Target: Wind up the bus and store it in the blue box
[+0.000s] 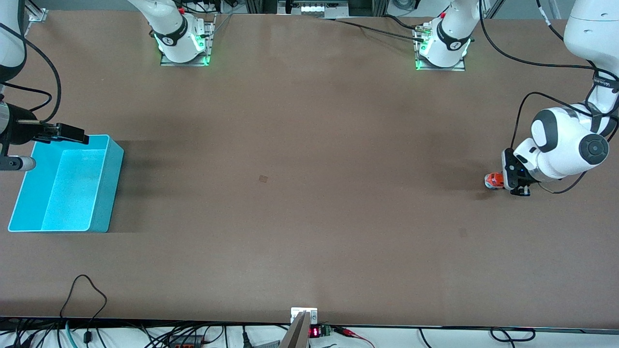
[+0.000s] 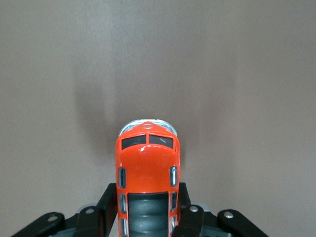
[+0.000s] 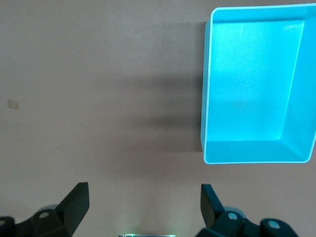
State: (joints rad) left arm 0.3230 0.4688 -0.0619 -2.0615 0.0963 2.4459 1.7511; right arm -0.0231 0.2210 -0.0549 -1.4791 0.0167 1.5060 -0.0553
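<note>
Bus (image 2: 148,170) — small, orange, dark windows — sits at the left arm's end of the table, clamped between the fingers (image 2: 109,210) of the left gripper (image 1: 508,183). In the front view only its front end (image 1: 493,181) shows, poking out beside the gripper toward the table's middle. Cannot tell whether its wheels touch the tabletop (image 1: 300,193) or hang just above it; a faint shadow lies on the surface close by. From the left wrist, the bus points away from the camera, windscreen and whitish front visible, a black finger pressed against each side.

Blue box (image 1: 63,186) rests at the right arm's end of the table, well apart from the bus, open side up, nothing seen inside (image 3: 254,94).

Right gripper (image 3: 143,207) waits — fingers spread wide, nothing between them, near the box's edge farther from the front camera (image 1: 67,133).
</note>
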